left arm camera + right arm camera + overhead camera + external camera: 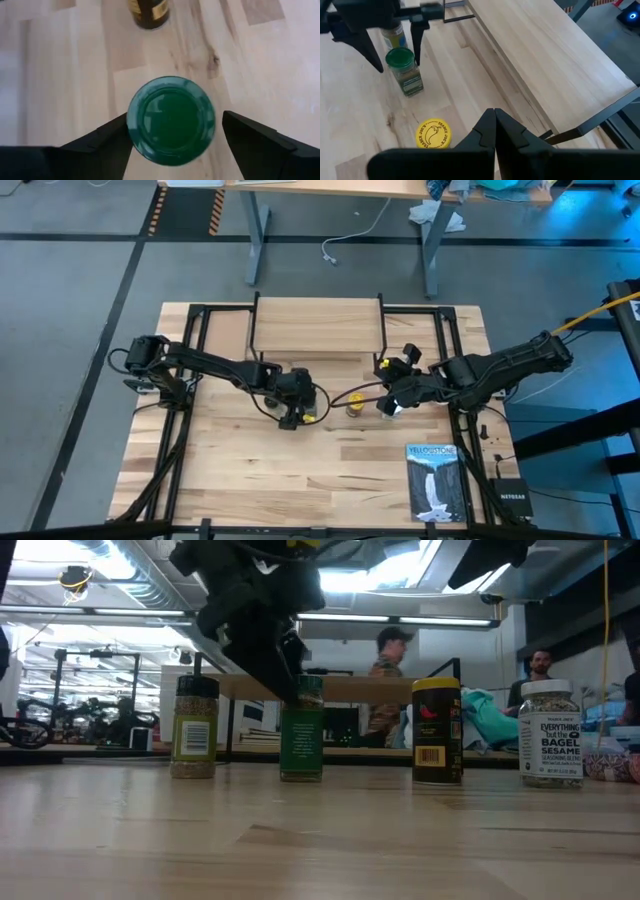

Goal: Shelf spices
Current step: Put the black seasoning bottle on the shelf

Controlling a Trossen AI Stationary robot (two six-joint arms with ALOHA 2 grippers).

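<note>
None of the four spices had reached the shelf [318,330], which stood bare near the tabletop's far edge. The left gripper [175,131], fingers spread, straddled the green jar [171,120] mid-table; the right gripper [494,131], fingers pressed together, hovered near the yellow-lidded jar [433,134].

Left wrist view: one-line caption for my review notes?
Left gripper open, straddling the green jar's lid from above, not yet closed; amber jar beyond.
</note>
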